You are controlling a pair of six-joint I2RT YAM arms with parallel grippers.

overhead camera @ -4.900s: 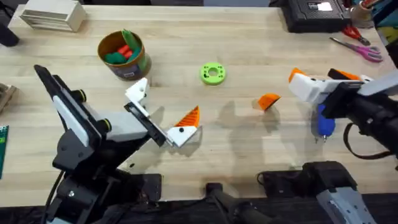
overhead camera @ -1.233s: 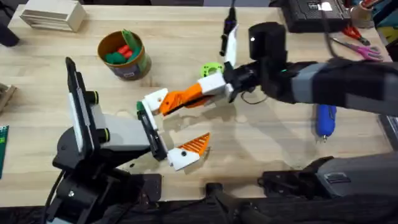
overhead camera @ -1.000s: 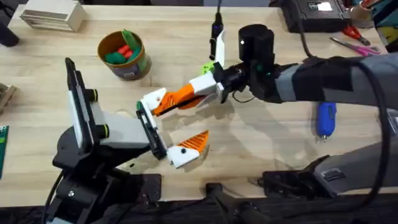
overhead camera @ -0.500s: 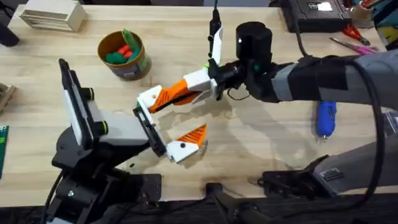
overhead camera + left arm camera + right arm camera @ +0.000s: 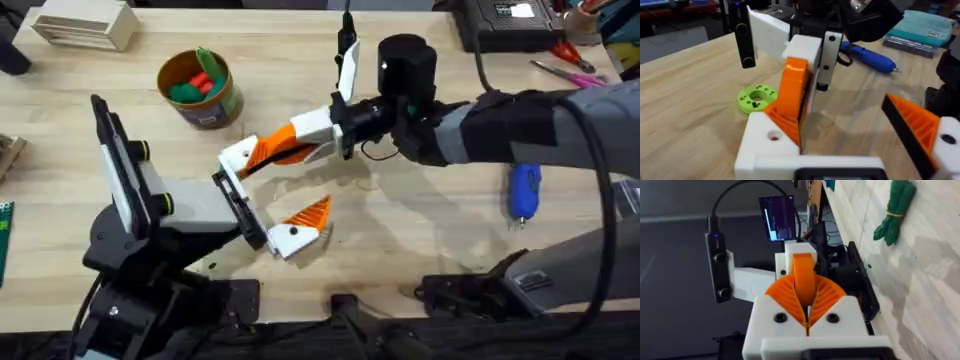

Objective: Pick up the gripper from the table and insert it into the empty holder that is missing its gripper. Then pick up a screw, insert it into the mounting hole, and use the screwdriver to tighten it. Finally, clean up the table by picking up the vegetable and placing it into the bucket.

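Between the right gripper's [image 5: 300,140] orange pads sits the loose orange gripper piece [image 5: 268,152], clamped, its far end pressed against the white holder [image 5: 238,156] on the left gripper's [image 5: 262,195] rail. The left gripper stands wide apart, its other orange finger [image 5: 307,213] nearer the bases. Beyond the right gripper lies a green ring [image 5: 756,97]; the blue screwdriver [image 5: 524,194] rests well to its right. The bucket [image 5: 199,88], holding toy vegetables, stands far left of it. A green vegetable bundle [image 5: 895,211] lies on the table.
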